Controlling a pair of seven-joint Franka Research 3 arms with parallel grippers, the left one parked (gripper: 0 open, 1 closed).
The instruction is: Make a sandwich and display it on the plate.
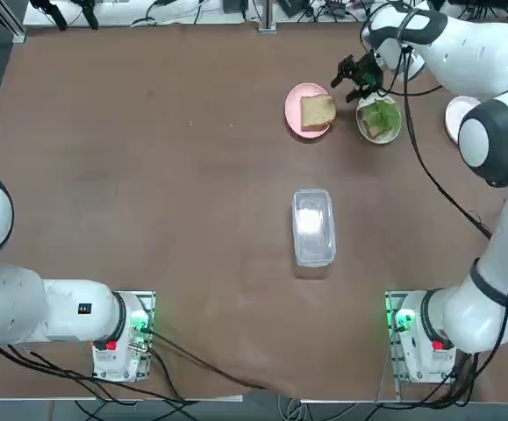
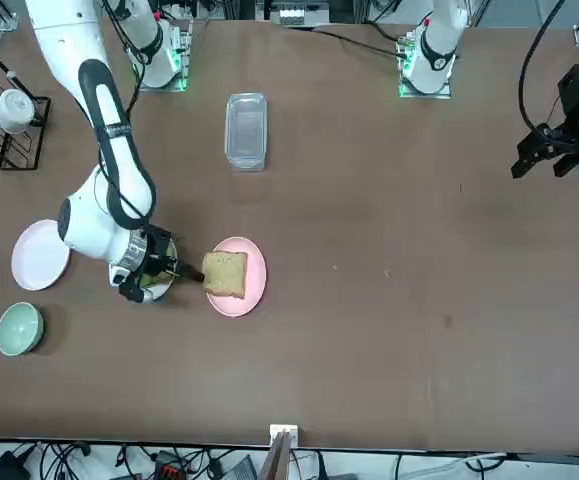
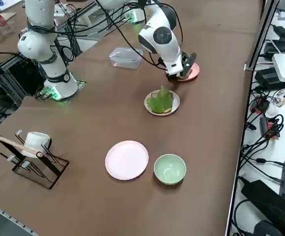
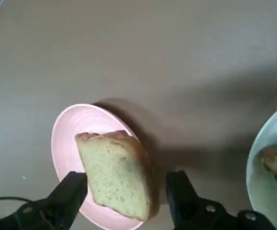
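Presently the right gripper (image 4: 126, 201) stands wide and empty, its fingers (image 4: 69, 194) still above the near edge of the toast slice (image 4: 116, 175) on the pink plate (image 4: 69, 132). The slice lies directly ahead of the gripper, seemingly not yet touched. Just beside the gripper, on its other side, sits the white plate (image 1: 394, 132) bearing toast and lettuce (image 1: 379, 116): the sandwich lacks its top slice.

We see the right arm stretched far across the worktop, wrist bent sideways, its pincer (image 4: 126, 191) low with both fingers (image 4: 71, 191) spread wide apart.
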